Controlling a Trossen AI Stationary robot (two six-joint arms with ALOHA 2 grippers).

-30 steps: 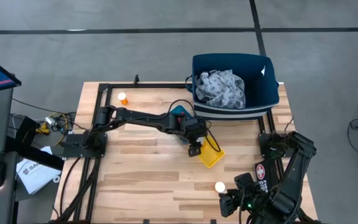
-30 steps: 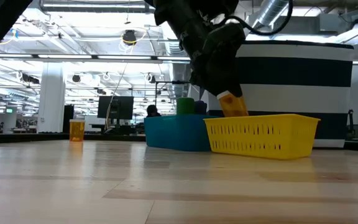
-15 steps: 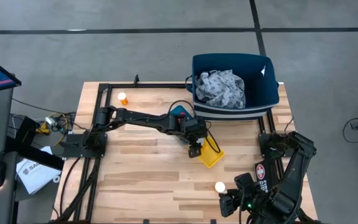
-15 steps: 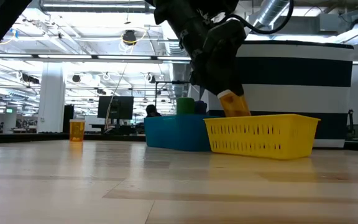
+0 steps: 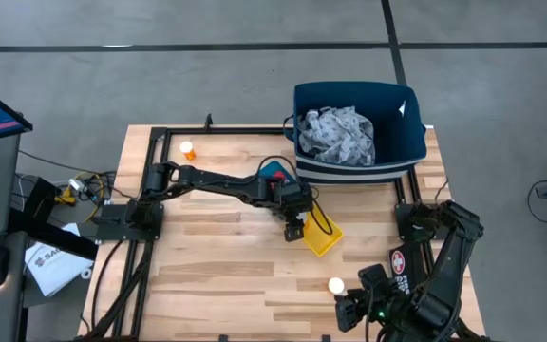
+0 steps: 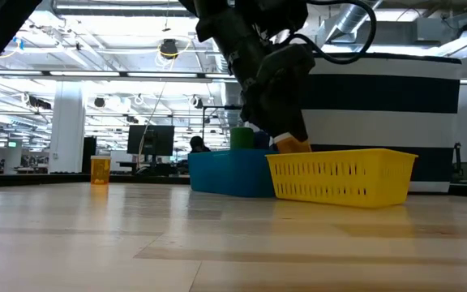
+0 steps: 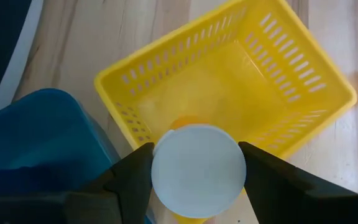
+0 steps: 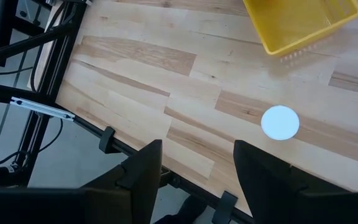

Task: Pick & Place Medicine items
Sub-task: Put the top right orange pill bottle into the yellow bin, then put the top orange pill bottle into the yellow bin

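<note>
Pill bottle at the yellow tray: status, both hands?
Left hand shut on white-capped pill bottle, over yellow tray. Right hand open, parked at table's near right corner. Nothing blocking the tray.

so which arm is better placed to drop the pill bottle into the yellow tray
Left. The left gripper already holds the pill bottle right above the yellow tray. The right gripper waits open at the table's near edge.

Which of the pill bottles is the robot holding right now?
The one over the yellow basket, clamped in the left gripper. The other two bottles stand free on the table: one at the far left corner, one near the right arm.
</note>
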